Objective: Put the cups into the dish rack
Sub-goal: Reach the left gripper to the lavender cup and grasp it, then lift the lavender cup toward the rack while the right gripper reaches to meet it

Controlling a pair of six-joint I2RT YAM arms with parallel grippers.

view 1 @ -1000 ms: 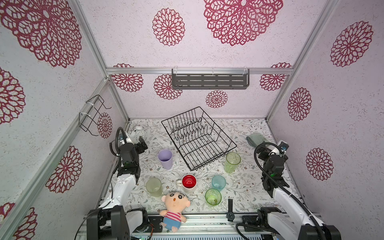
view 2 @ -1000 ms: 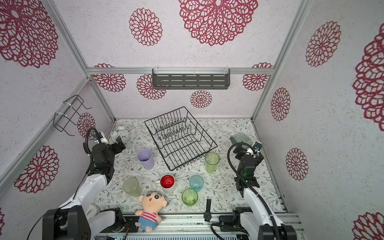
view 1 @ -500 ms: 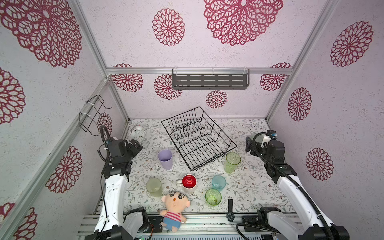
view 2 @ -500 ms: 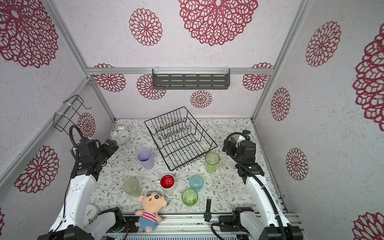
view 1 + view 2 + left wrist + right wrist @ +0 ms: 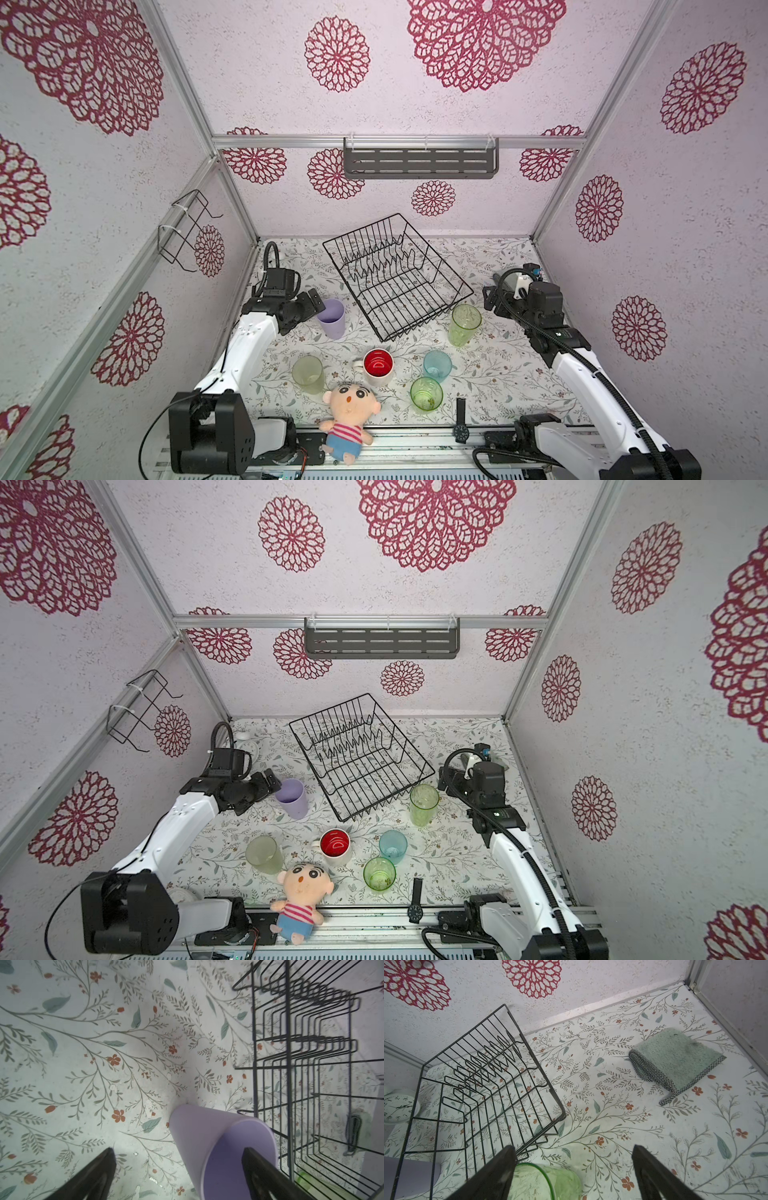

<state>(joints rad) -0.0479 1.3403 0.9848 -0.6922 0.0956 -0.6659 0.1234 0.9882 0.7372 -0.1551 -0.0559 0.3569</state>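
The floral tabletop (image 5: 498,374), boxed by white walls (image 5: 685,232) with red rosettes, carries the dish rack (image 5: 395,274) toward 12 o'clock. The cups (image 5: 378,365) stand outside it, from 9 through 6 to 3 o'clock. The left gripper (image 5: 178,1149) gapes wide at the lilac tumbler (image 5: 331,318), and the right gripper (image 5: 573,1146) is wide beside a green tumbler (image 5: 464,324).

A robot-lab mock kitchen: aluminium frame (image 5: 399,142), rosette-papered walls (image 5: 291,104), floral desk (image 5: 498,374) with dish rack (image 5: 395,274), left arm (image 5: 249,349) and right arm (image 5: 582,378) mounted.

The white clock (image 5: 398,1108) face carries black hour numerals. In the right wrist view, 2, 4, 8, 9 and 10 are legible. A small green mark on the right arm (image 5: 562,332) is too small to read.
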